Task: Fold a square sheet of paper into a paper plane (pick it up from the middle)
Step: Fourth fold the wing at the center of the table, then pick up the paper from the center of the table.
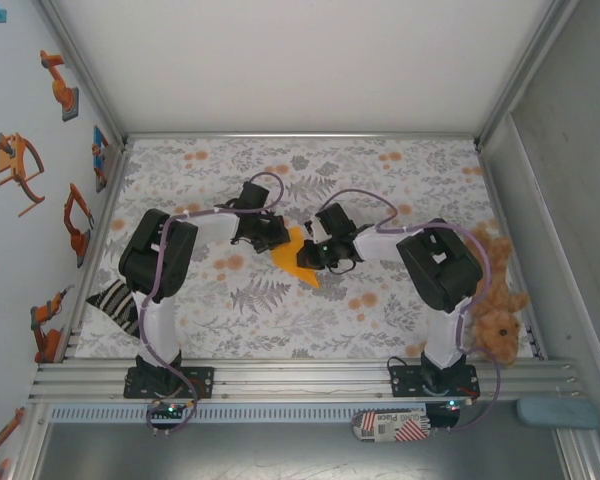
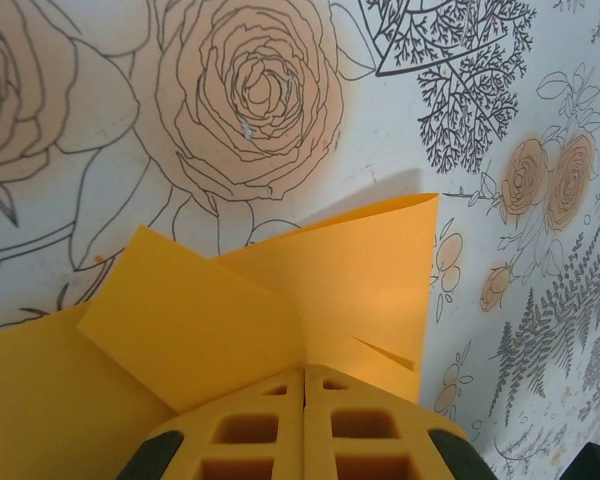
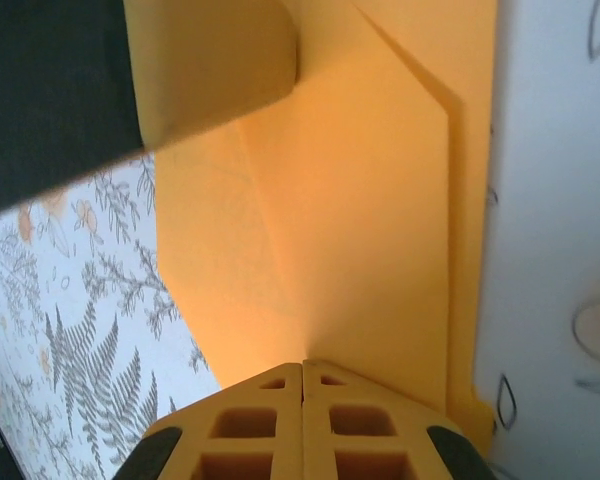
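Flower-printed cloth (image 1: 280, 310) covers the table between white walls, with bare cloth open ahead of both claws toward the far wall. From above, two arms meet mid-table: the left claw (image 1: 276, 238) and the right claw (image 1: 318, 255) sit at opposite edges of one partly folded sheet of paper (image 1: 300, 262), which lies between them. One plush teddy (image 1: 495, 305) sits well off the right claw's outer side, at the cloth's edge, and one striped cloth (image 1: 115, 302) lies well off the left claw's outer side. Seen from the left wrist, the left claw (image 2: 303, 372) has its yellow pads (image 2: 245, 440) pressed together on the paper (image 2: 280, 290). Overlapping flaps spread just ahead, the far right corner curling above its shadow, a detail the overhead view lacks. Seen from the right wrist, the right claw (image 3: 302, 365) likewise pinches the sheet (image 3: 360, 220), with a crease running ahead on the right. A dark blurred shape (image 3: 50, 90) crosses the upper left.
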Controlling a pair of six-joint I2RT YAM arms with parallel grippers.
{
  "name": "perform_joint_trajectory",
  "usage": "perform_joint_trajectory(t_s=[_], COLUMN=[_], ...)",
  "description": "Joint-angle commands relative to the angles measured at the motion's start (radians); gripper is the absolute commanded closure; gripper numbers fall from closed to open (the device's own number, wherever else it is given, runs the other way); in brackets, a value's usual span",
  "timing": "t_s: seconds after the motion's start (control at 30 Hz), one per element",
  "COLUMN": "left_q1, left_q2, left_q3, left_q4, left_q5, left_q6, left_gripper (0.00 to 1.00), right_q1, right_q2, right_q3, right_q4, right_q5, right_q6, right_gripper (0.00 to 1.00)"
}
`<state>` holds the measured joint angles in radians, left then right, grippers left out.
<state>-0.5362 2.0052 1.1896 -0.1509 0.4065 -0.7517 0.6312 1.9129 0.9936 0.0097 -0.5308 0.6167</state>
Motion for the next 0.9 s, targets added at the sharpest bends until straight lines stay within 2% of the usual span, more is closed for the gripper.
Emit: perform_joint_trajectory(t_s=[0.0,0.27,0.37,0.47,0.63,0.73,0.87], left_q1=[0.002,0.005,0.003,0.004,0.013,0.039,0.088], left_q2=[0.087,0.082,0.060,0.008,-0.140,-0.231,-0.336], left_q3=[-0.023,0.006,0.028,0.060,0.051,-0.030,-0.158], left_q4=[-0.140,-0.161,-0.154,-0.105,0.020,0.096,0.142], left_q5=[-0.123,-0.120,-0.084,-0.018,0.023,0.005,-0.022], left_q6=[0.004,0.025,0.034,0.020,-0.050,-0.102,-0.130], left_gripper=[0.95,0.95,0.93,0.88,0.74,0.62,0.54], right_q1=[-0.003,-0.005,-0.008,-0.016,-0.029,-0.046,-0.059], right_q2=[-0.058,-0.264,-0.344,-0.390,-0.347,-0.275,-0.172], right_q3=[-0.137,-0.358,-0.361,-0.330,-0.239,-0.181,-0.075], right_q4=[-0.026,0.006,-0.018,0.031,0.135,0.188,0.161], right_q5=[-0.017,-0.024,0.017,0.033,0.075,0.072,0.065], right_q6=[-0.009,-0.007,-0.014,0.026,0.100,0.142,0.122], right_gripper=[1.00,1.00,1.00,1.00,0.92,0.85,0.72])
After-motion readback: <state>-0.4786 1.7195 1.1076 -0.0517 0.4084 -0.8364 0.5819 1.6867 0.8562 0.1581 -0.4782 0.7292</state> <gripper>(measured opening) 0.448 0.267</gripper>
